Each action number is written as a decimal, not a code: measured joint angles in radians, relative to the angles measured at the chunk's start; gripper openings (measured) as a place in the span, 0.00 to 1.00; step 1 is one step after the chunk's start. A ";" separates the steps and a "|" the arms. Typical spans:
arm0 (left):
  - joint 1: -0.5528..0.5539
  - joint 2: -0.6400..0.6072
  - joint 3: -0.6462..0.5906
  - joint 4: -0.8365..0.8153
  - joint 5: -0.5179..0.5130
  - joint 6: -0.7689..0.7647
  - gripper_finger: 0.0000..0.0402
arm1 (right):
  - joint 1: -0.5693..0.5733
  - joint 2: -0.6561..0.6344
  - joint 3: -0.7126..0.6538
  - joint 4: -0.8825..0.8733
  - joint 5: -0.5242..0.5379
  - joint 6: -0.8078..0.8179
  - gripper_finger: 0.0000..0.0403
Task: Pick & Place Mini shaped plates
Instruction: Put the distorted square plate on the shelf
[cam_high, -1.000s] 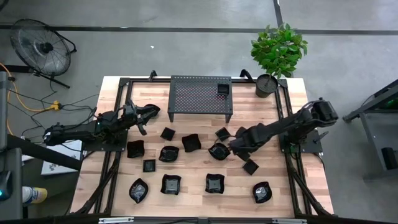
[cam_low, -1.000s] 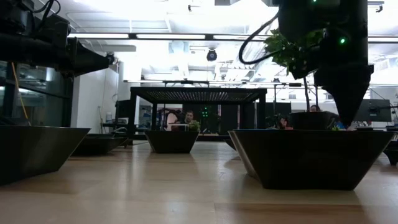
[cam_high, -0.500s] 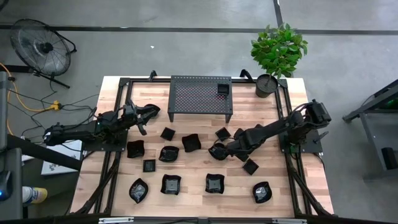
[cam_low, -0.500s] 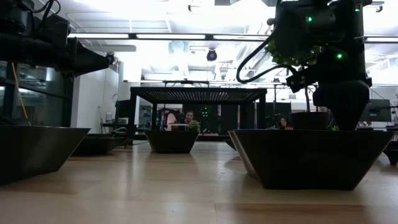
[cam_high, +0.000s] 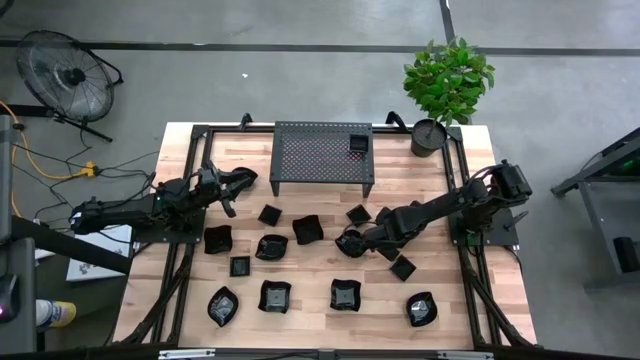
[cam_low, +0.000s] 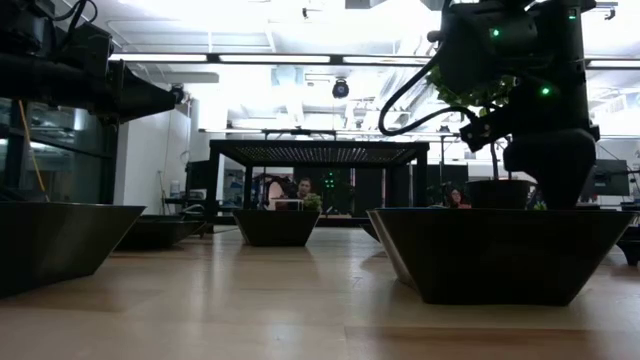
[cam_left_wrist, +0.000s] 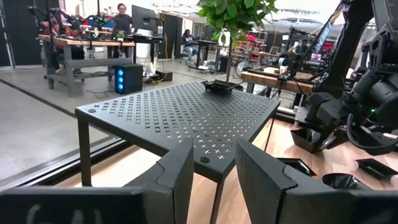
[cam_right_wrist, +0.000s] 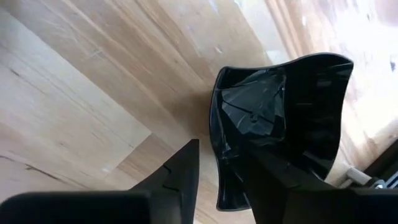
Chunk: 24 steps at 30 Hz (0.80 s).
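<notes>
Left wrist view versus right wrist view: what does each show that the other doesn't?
Only the left wrist view shows the perforated rack with one mini plate on top, the plant, people at benches in the room behind, and the right arm over other dishes. Only the right wrist view shows a wavy-edged plate close up, with one right gripper finger against its rim. Both share the wooden table and a pair of parted dark fingers.

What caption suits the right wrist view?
Right end effector straddling the rim of a wavy black plate on the wooden table.
</notes>
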<state>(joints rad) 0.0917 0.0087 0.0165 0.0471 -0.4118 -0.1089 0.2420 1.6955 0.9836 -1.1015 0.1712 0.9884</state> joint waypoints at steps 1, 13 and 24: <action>0.000 0.000 0.000 0.000 0.000 0.000 0.29 | 0.000 0.000 0.000 0.002 -0.004 -0.001 0.26; 0.000 0.000 0.000 0.000 0.000 0.000 0.29 | 0.000 0.000 0.000 0.003 -0.018 -0.001 0.11; 0.000 0.000 0.000 0.000 0.000 0.000 0.29 | 0.000 0.000 0.000 -0.001 -0.006 -0.009 0.01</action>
<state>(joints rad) 0.0917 0.0086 0.0162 0.0471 -0.4118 -0.1091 0.2420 1.6955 0.9836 -1.1022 0.1650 0.9791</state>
